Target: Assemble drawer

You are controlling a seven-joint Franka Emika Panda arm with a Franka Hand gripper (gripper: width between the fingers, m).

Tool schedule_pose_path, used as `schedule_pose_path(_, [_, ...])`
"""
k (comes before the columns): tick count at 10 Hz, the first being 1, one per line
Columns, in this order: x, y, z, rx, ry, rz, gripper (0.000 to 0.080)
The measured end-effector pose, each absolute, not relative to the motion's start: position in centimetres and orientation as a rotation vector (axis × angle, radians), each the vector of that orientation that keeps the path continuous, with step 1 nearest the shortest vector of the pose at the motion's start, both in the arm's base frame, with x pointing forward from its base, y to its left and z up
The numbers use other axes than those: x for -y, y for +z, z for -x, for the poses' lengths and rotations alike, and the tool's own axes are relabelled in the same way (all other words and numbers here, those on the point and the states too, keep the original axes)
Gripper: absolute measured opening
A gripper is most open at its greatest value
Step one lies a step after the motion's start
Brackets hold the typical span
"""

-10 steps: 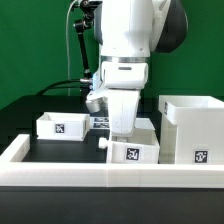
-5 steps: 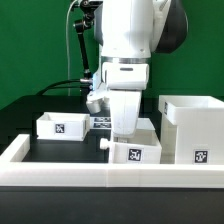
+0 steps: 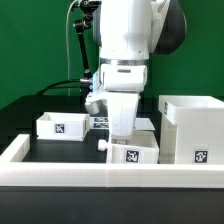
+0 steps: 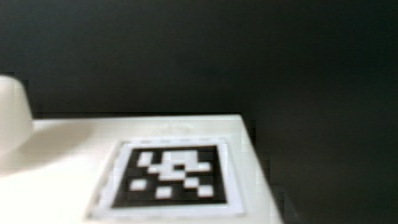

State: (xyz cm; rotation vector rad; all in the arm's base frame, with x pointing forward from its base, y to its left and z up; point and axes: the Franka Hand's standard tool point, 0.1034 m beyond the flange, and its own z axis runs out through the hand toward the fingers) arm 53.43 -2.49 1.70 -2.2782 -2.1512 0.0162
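Note:
In the exterior view a small open-top white box with a tag stands at the front middle, just behind the low border wall. My gripper reaches down into it from above; its fingertips are hidden behind the box wall, and it seems shut on that wall. A second small box stands at the exterior view's left. The large cube-shaped housing stands at the exterior view's right. The wrist view shows a tagged white surface very close, and no fingers.
The low white border wall runs along the front and up the exterior view's left side. A flat tagged piece, likely the marker board, lies behind the gripper. Black table shows between the boxes.
The front small box and my gripper have stayed in place. The other box and the housing have not moved.

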Motion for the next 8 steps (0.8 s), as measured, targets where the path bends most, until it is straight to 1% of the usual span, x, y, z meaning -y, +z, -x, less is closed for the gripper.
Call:
schedule_pose_path(1, [3.7,1.6,-53.3,2.156,-0.012,2.249,0.0041])
schedule_pose_path(2, [4.0,1.6,-53.3,2.132,-0.02,2.264,0.0041])
schedule_pose_path(5, [3.0,1.5,-53.5,2.156,-0.027,2.254,0.0041])
schedule_pose_path(8, [3.1,1.4,-53.5,2.161,-0.046,2.266,0.0041])
